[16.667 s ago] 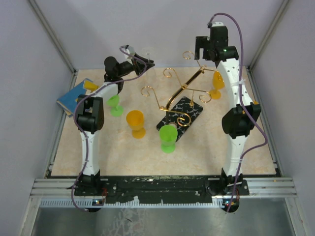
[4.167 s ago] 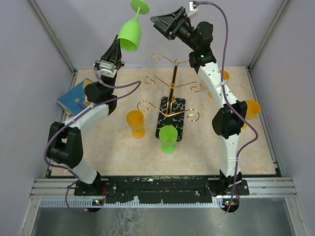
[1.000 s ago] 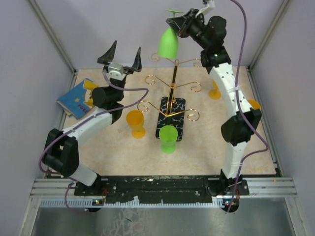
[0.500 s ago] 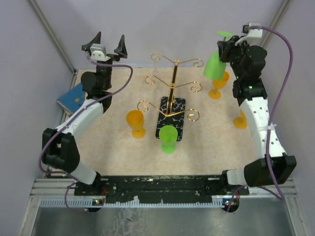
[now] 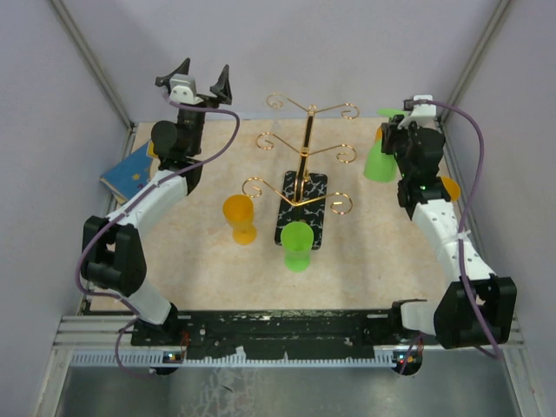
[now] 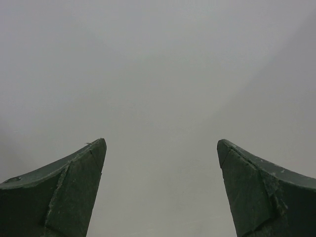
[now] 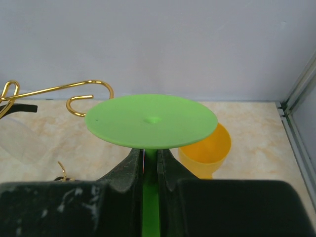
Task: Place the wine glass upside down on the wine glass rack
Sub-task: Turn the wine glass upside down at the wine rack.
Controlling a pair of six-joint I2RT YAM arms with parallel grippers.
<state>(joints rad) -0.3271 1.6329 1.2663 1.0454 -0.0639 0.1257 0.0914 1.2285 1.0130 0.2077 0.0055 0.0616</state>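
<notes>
My right gripper (image 5: pixel 400 132) is shut on the stem of a green wine glass (image 5: pixel 379 162), which hangs upside down, bowl downward, to the right of the rack's arms. In the right wrist view its round foot (image 7: pixel 150 121) sits just above the fingers (image 7: pixel 129 168), and the stem (image 7: pixel 150 163) is pinched between them. The wine glass rack (image 5: pixel 306 148), thin gold wire with curled arms, stands on a black marbled base (image 5: pixel 304 187) mid-table. One scroll arm (image 7: pixel 81 89) shows to the left of the foot. My left gripper (image 5: pixel 193 80) is open, raised at the back left, facing the bare wall (image 6: pixel 158 74).
An orange glass (image 5: pixel 238 217) and a second green glass (image 5: pixel 297 245) stand in front of the rack. Another orange glass (image 7: pixel 210 148) sits just behind the held one, and one more (image 5: pixel 448 185) lies by my right arm. A blue book (image 5: pixel 130 169) lies at the left edge.
My right arm has closed its open gripper on the green glass and carried it to the right of the rack. The left gripper has opened and moved higher.
</notes>
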